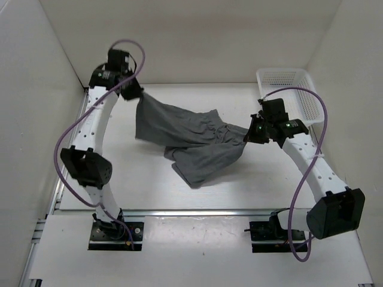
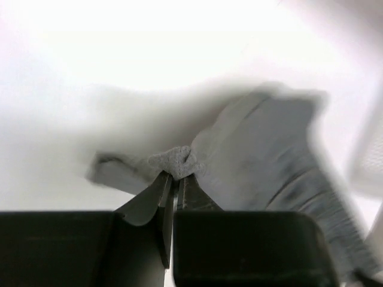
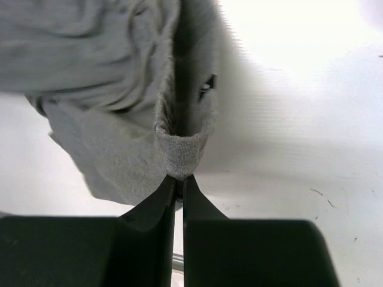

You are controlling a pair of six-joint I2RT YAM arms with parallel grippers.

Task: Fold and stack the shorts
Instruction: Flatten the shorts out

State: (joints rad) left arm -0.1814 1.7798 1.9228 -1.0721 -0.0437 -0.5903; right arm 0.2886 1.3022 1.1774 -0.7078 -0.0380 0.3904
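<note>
Shorts (image 1: 191, 143) of grey cloth mid-table, raised at both ends, sagging onto the table (image 1: 149, 191) between, one leg trailing nearward. Pinched at the far-left corner by the left gripper (image 1: 133, 92), and at the right end by the right gripper (image 1: 250, 136), each pressed together on a bunched fold. White mesh basket (image 1: 299, 89) far right, apart from the cloth.

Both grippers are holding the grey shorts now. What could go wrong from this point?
1. The left gripper pinches only a small tuft at the edge of the shorts; a pull may slip it free.
2. The part of the shorts nearest the arm bases lies bunched on the table, so a fold might trap creases.
3. The right gripper works close to the white basket; its arm could knock it.
</note>
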